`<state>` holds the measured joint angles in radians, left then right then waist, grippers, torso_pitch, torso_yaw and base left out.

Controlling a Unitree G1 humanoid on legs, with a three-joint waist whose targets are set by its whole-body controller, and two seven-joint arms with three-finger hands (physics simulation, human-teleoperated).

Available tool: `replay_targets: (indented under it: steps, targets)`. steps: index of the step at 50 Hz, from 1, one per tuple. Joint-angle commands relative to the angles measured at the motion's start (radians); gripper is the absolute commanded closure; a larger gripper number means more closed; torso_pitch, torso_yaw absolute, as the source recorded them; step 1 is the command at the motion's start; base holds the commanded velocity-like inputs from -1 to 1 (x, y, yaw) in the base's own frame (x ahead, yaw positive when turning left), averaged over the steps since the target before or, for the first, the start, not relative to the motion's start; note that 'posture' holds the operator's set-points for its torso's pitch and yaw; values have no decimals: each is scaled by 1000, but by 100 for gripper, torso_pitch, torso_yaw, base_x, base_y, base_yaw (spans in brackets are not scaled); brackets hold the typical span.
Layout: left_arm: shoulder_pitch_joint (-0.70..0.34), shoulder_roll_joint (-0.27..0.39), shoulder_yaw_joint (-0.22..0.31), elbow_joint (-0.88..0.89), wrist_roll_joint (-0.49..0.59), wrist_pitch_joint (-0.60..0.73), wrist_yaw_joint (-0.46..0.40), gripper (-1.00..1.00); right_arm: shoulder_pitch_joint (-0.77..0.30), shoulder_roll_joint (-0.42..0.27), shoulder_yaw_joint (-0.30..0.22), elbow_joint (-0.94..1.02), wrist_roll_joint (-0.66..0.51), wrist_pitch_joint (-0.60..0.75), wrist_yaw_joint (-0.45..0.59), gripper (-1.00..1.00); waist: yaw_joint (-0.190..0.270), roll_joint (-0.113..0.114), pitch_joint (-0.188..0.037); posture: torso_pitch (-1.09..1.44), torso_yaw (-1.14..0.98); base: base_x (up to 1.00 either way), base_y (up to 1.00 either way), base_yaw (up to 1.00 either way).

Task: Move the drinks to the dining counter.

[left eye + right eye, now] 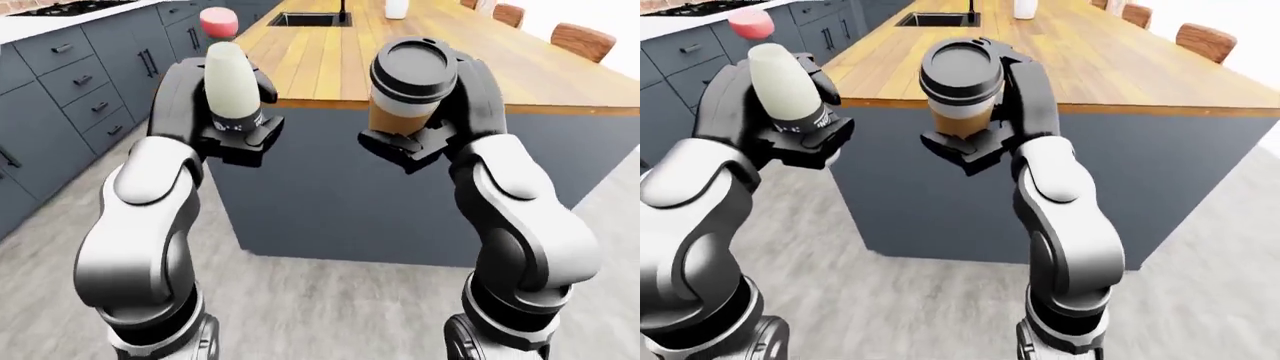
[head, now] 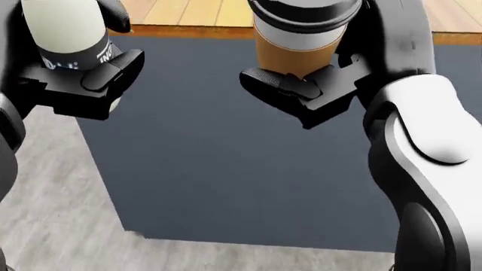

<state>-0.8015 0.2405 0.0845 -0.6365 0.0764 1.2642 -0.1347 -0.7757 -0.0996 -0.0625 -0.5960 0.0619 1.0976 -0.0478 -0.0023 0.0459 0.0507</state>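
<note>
Wood-topped island counter [image 1: 330, 56] ahead, sink [image 1: 310, 18] at far end, chairs [image 1: 583, 39] right. Left hand [image 1: 215, 112] clamped round pink-capped bottle [image 1: 229, 79]; right hand [image 1: 440, 112] gripping lidded coffee cup [image 1: 410, 86], both raised near counter edge.

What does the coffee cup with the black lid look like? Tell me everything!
The coffee cup is a brown paper-looking takeaway cup with a pale band under its round black plastic-looking lid. It stands upright, lid closed, up in the air. The right robot hand wraps its black fingers round its lower part and side. In the left-eye view it sits before the edge of the wooden counter, not resting on it yet.
</note>
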Motion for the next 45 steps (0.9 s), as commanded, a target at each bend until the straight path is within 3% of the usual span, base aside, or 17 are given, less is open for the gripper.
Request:
replay_targets:
  steps: [1, 5, 8, 10, 11, 19, 21, 23, 24, 26, 34, 36, 38, 39, 40, 41, 45]
  targets:
    - [-37, 6, 3, -19, 7, -23, -7, 100, -34, -13, -22, -24, 6, -22, -18, 98, -2, 4, -16, 0, 0, 38, 0, 0]
    - [-44, 3, 1, -18, 14, -20, -12, 100, -40, -19, -21, -26, 21, -18, -32, 98, 16, -37, -17, 0, 0, 38, 0, 0]
    - [-54, 1, -2, -15, 20, -17, -15, 100, -34, -24, -25, -27, 32, -22, -37, 98, 27, -101, -27, 0, 0, 38, 0, 0]
    - [-57, 0, -4, -15, 24, -14, -17, 100, -38, -30, -32, -26, 41, -19, -41, 98, 16, -93, -10, 0, 0, 38, 0, 0]
    - [-62, 0, -4, -17, 25, -8, -19, 100, -37, -32, -31, -27, 45, -19, -44, 98, 24, -108, -1, 0, 0, 37, 0, 0]
    - [-67, -8, -7, -15, 33, -9, -23, 100, -37, -36, -29, -31, 61, -14, -59, 98, -1, -48, -4, 0, 0, 38, 0, 0]
    - [-66, -11, -10, -15, 36, -11, -24, 100, -35, -37, -28, -33, 64, -14, -61, 98, -9, -17, -14, 0, 0, 38, 0, 0]
    - [-74, -12, -10, -17, 37, -2, -26, 100, -36, -36, -33, -31, 71, -14, -64, 98, -15, 38, -36, 0, 0, 37, 0, 0]
    - [-77, -13, -12, -17, 38, 1, -26, 100, -37, -36, -34, -31, 74, -12, -66, 98, -9, 16, -29, 0, 0, 36, 0, 0]
    - [-87, -12, -14, -19, 40, 10, -28, 100, -38, -39, -34, -29, 80, -13, -69, 98, -7, 27, -8, 0, 0, 39, 0, 0]
    - [-83, -13, -13, -13, 45, 1, -33, 100, -35, -40, -30, -26, 90, -17, -78, 98, 18, -30, -15, 0, 0, 38, 0, 0]
    - [-82, -13, -12, -12, 46, -1, -35, 100, -36, -40, -27, -29, 91, -14, -81, 98, 25, -59, -21, 0, 0, 38, 0, 0]
    - [-78, -14, -15, -14, 47, -2, -37, 100, -32, -41, -25, -24, 91, -21, -81, 98, 27, -118, -39, 0, 0, 39, 0, 0]
    - [-79, -13, -16, -16, 48, 1, -37, 100, -32, -41, -26, -23, 92, -22, -81, 98, 17, -88, -22, 0, 0, 38, 0, 0]
    - [-79, -14, -16, -15, 49, -1, -38, 100, -32, -41, -26, -23, 92, -22, -81, 98, 24, -108, -11, 0, 0, 38, 0, 0]
    - [-80, -14, -16, -14, 49, -1, -38, 100, -32, -41, -26, -23, 92, -22, -81, 98, 18, -109, -12, 0, 0, 38, 0, 0]
    - [-87, -14, -18, -14, 53, 4, -41, 100, -37, -42, -26, -24, 93, -17, -83, 98, 8, -85, -16, 0, 0, 38, 0, 0]
